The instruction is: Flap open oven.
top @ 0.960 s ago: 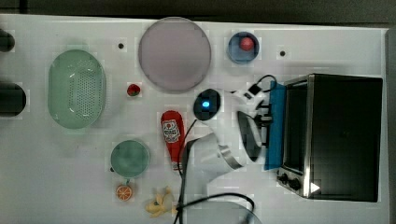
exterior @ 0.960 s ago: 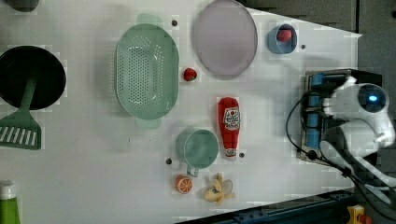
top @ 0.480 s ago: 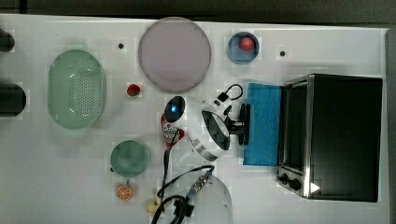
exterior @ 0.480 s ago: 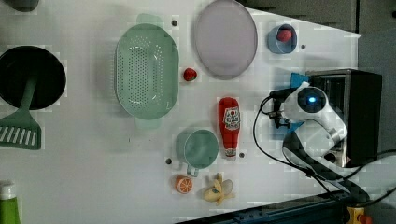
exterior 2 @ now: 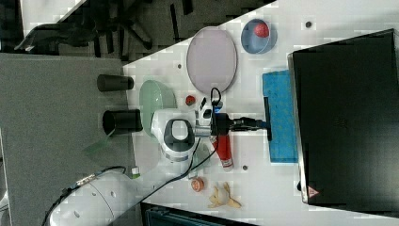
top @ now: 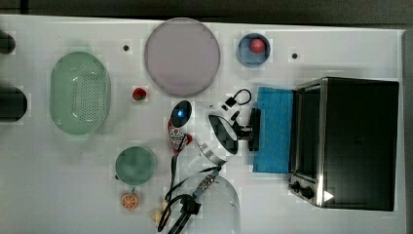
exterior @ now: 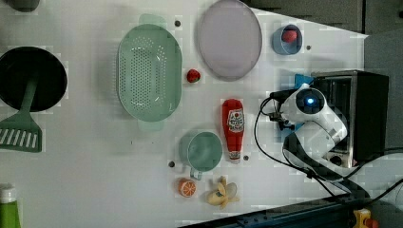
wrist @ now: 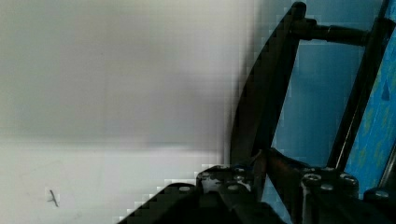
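Observation:
The black box-shaped oven (top: 358,141) stands at the top view's right, its two knobs at the front corner. Its blue-tinted glass door (top: 275,129) lies folded down flat on the table, leaving the oven mouth uncovered. My gripper (top: 251,130) is shut on the door's dark bar handle (top: 254,129) at the door's outer edge. The right view gives the same: gripper (exterior 2: 261,123) on the handle (exterior 2: 267,117), door (exterior 2: 282,117) flat before the oven (exterior 2: 348,117). In the wrist view the handle (wrist: 266,93) runs between my fingers.
A ketchup bottle (top: 176,134) lies just behind my arm. Also on the table: a green colander (top: 80,100), purple plate (top: 181,56), blue bowl with a red ball (top: 253,48), green cup (top: 135,165), orange (top: 129,201), strawberry (top: 139,93). A black pan (exterior: 28,78) sits at the left view's left.
The door has swung from nearly upright against the oven down to flat. My gripper moved with its handle toward the top view's left.

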Controlling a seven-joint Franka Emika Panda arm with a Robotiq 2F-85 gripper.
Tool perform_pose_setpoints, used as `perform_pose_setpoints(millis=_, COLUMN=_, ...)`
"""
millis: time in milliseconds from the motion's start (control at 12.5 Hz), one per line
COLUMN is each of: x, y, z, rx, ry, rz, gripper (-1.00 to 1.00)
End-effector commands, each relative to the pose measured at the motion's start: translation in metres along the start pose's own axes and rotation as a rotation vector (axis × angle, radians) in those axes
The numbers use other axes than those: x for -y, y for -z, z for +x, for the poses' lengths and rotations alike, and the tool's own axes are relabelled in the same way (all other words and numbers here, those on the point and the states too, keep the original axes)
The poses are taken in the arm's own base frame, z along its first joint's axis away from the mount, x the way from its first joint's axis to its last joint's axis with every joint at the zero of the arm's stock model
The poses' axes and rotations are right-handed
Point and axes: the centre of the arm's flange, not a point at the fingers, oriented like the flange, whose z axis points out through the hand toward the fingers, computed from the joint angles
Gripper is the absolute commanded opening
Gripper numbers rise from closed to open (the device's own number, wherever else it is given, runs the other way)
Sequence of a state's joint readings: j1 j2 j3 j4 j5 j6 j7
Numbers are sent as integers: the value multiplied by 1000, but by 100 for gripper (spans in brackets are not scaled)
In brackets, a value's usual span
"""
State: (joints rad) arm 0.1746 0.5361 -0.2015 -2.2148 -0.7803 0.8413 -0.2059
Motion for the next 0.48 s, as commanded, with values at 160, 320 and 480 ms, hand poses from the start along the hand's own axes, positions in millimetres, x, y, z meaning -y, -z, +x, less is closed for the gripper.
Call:
perform_pose_setpoints(millis=160, x=-52, y=117, z=41, rx=-168, ry=-313, rz=174, gripper=-65)
perform_pose_setpoints(millis=320, x=-91, y=170, z=32, rx=-147, ry=-476, rz=286, gripper=-65)
perform_pose_setpoints(millis=480, x=-139, y=226, z=16, rx=-103, ry=-645, rz=443, gripper=-65)
